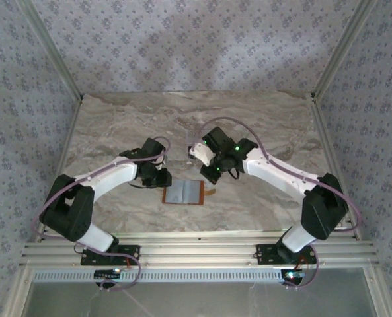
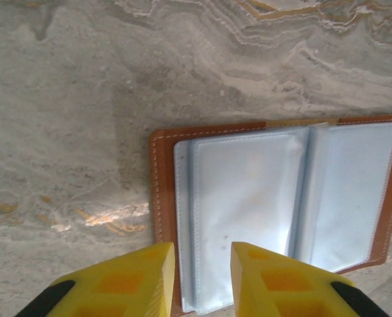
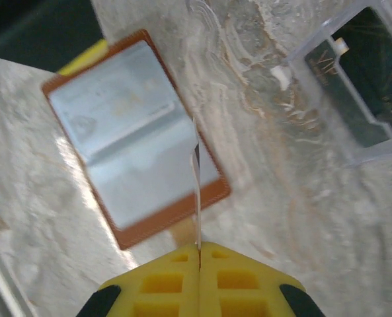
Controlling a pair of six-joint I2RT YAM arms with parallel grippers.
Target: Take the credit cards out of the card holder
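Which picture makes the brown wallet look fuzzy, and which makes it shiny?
Right wrist view: the card holder is blurred. Left wrist view: it is sharp, with white glare on its clear sleeves. Top view: soft, even light.

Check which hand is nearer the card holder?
Left. The left hand is open right at the edge of the card holder. The right hand is farther off, past its strap side, shut on a credit card.

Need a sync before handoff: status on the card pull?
Left gripper open over card holder, which lies open and flat. Right gripper shut on thin card, held edge-on. Clear stand aside, no obstruction.
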